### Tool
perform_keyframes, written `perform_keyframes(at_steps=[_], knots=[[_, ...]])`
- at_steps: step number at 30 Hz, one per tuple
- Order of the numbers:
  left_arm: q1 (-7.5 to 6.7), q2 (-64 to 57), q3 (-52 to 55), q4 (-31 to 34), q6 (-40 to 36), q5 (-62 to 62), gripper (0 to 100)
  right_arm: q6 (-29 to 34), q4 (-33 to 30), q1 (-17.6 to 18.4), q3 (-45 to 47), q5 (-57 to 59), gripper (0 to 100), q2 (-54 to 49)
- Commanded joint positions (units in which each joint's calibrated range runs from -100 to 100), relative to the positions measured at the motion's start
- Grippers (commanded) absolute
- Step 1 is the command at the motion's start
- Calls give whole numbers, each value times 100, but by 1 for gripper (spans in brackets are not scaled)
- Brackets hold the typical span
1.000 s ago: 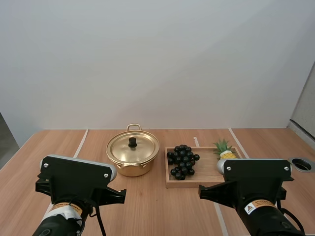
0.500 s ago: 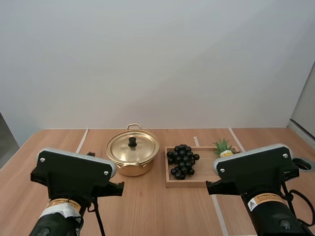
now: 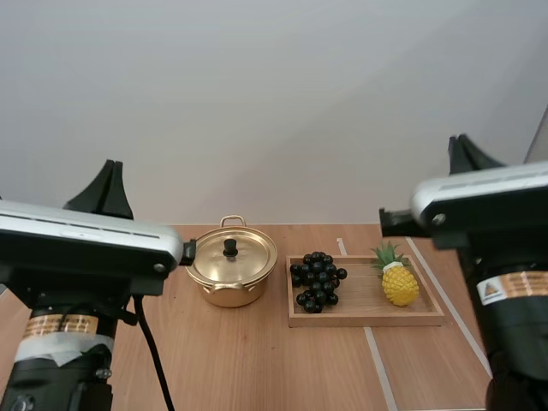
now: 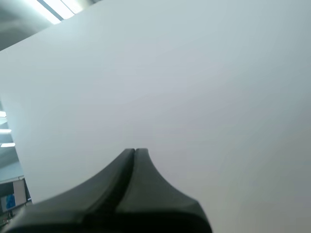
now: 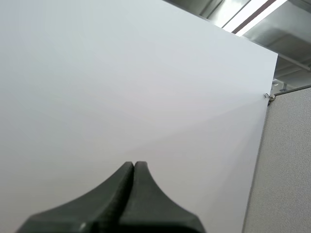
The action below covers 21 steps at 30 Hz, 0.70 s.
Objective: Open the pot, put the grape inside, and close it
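A golden pot [image 3: 231, 274] stands on the wooden table with its lid [image 3: 232, 256] on, black knob up. To its right a bunch of dark grapes [image 3: 317, 280] lies on the left half of a wooden tray [image 3: 360, 313]. Both arms are raised near the camera, well short of the pot and tray. My left gripper [image 4: 134, 151] is shut on nothing, its fingers together as one dark wedge facing the white wall. My right gripper [image 5: 134, 164] is shut the same way, also facing the wall.
A yellow toy pineapple [image 3: 398, 281] lies on the right half of the tray. Pale lines cross the table [image 3: 282, 368]. A white wall stands behind the table.
Both arms have lifted from low near the table's front edge, so the wrist housings now sit higher. The pineapple, earlier half hidden by the right arm, shows whole. Pot, grapes and tray have not moved.
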Motion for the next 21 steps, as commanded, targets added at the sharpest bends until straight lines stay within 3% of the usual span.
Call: perform_keyframes(at_steps=[1,5,12,14,17,21], knots=[[2,197,-767,-865,325,353,0,44,378,-22,-1166,1260,1,426],[2,854,-2057,-1055,352,1138,0,173,538,-22,-2908,3099,1,1363],[2,2515,-4969,-927,-6,3661,0,570,727,-22,-6127,5634,1,2829],[9,3033,-5763,-558,-418,3926,0,570,727,-22,-6961,6110,1,3225],[100,3755,-6987,517,-1324,4470,0,570,727,-22,-7989,6893,1,3756],[218,4787,-8689,1705,-2511,6360,0,570,727,-22,-9095,8237,1,4459]])
